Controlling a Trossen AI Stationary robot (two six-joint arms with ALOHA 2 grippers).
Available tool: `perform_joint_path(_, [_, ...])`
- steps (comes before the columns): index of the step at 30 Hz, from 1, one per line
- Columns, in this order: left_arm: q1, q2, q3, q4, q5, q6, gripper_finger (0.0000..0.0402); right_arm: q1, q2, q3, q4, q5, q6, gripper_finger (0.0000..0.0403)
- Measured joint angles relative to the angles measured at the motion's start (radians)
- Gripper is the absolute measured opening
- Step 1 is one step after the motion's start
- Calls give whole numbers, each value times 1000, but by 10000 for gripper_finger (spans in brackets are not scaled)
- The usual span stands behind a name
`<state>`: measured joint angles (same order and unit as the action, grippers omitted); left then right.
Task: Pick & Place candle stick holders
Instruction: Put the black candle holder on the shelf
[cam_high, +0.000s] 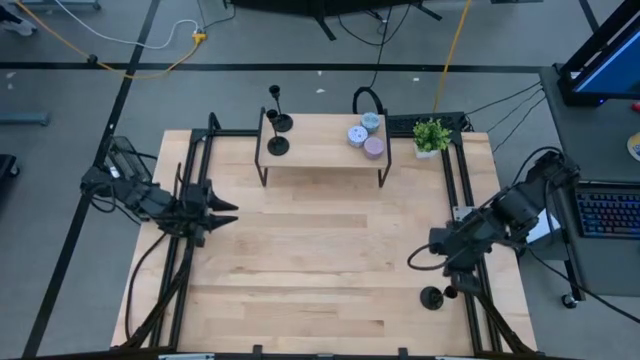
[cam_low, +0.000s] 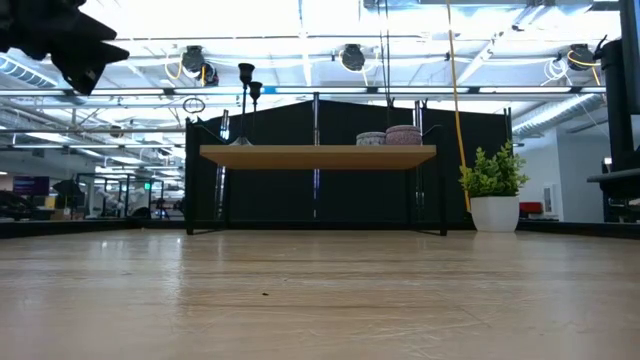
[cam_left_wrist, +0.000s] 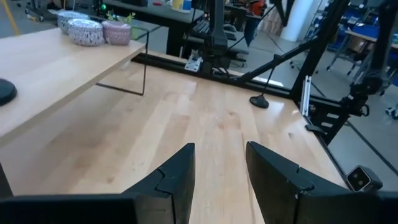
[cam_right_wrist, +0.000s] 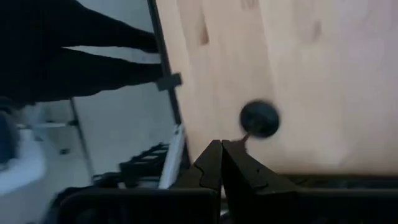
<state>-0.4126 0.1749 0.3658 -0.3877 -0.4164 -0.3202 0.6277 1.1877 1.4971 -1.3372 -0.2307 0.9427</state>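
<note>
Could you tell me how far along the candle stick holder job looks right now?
Done: two candle stick holders already stand on the small raised shelf. In hand: nothing. The right end effector is shut and empty just above the last holder near the table's right edge. The left end effector waits open at the table's left edge. Left: pick up that last holder and place it.

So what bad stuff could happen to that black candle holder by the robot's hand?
The candle stick holder stands near the table's edge, so a bump might knock it off. The right gripper is shut and above the holder's top; it probably needs opening first, or it could tip it over. Two more holders already crowd the shelf corner, so adding another might topple them.
</note>
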Motion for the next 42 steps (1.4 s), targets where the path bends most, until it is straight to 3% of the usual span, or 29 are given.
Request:
perform_joint_path(10, [0,0,-17,-4,2,-29,147,2,2,0,-7,-114,369,0])
perform_joint_path(31, [0,0,-17,-29,7,-34,147,2,2,0,-7,-108,533,2])
perform_joint_path(42, [0,0,-17,-29,7,-30,147,3,2,0,-102,-29,643,78])
